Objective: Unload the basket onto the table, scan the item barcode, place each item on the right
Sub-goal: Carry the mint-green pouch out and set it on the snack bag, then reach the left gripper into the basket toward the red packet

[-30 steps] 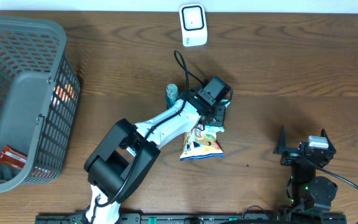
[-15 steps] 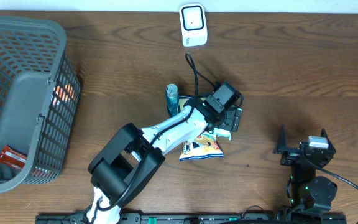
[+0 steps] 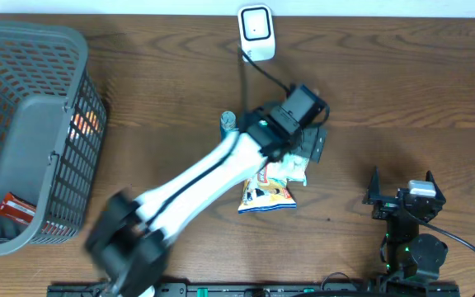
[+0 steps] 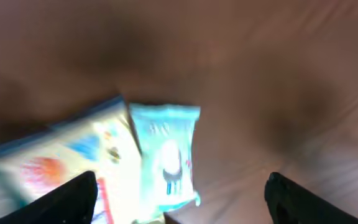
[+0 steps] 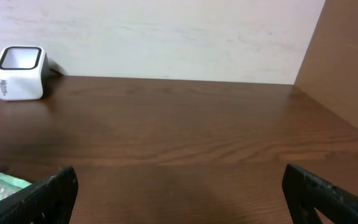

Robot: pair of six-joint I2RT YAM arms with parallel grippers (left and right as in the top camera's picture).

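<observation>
At the near edge of the bench [image 3: 402, 91], on the right, the right gripper [image 3: 402, 186] sits low over its base and points toward the far side. Its jaws are spread wide, with nothing between them. From the near left, the left arm stretches out long on a diagonal toward the middle of the bench, and its lower links are smeared by motion. Its path crosses a snack bag [image 3: 268, 195] lying flat, printed in white, yellow and blue. The pale blue packet [image 3: 292, 170] rests against the bag's far right corner, touching it. In the left wrist view the pale blue packet [image 4: 166, 155] is a small sealed sachet, lying face up with crimped ends. It carries a white figure and dark marks that are too blurred to read. The left gripper [image 3: 312, 147] hangs just past and above the packet with its jaws apart, holding nothing. Beside the forearm stands a teal bottle [image 3: 228, 122]. A grey mesh basket [image 3: 52, 157] sits well off to the left. The white scanner [image 3: 256, 31] stands at the far edge, well apart from the packet.
</observation>
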